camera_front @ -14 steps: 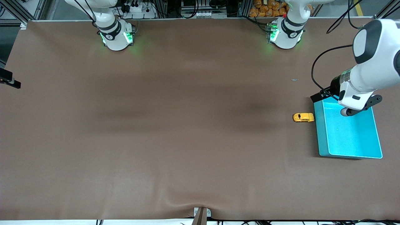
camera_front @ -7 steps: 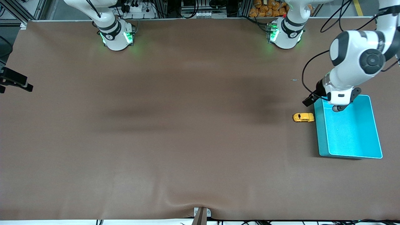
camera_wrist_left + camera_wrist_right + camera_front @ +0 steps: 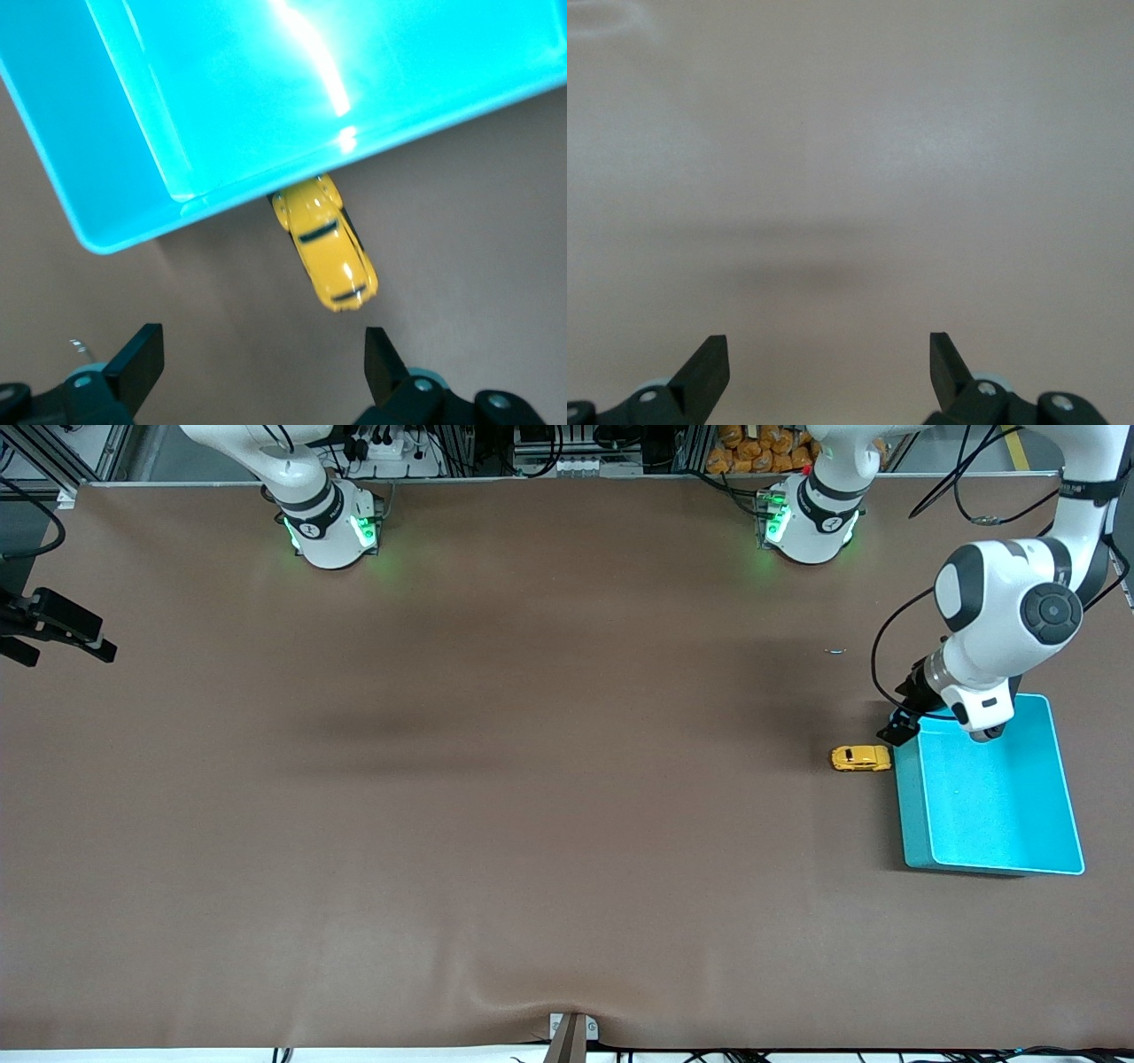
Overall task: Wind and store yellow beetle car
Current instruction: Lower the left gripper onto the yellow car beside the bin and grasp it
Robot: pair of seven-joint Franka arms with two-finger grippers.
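At the worktop's edge by the right arm's end, our right gripper (image 3: 22, 651) hangs over bare surface, jaws wide and empty, waiting. The yellow beetle car (image 3: 860, 758) sits just beside the teal bin (image 3: 1063, 797), on the bin's side facing the right arm. We should centre our spread, empty left gripper (image 3: 261, 363) over the car and pinch its flanks, clear of the bin's wall.
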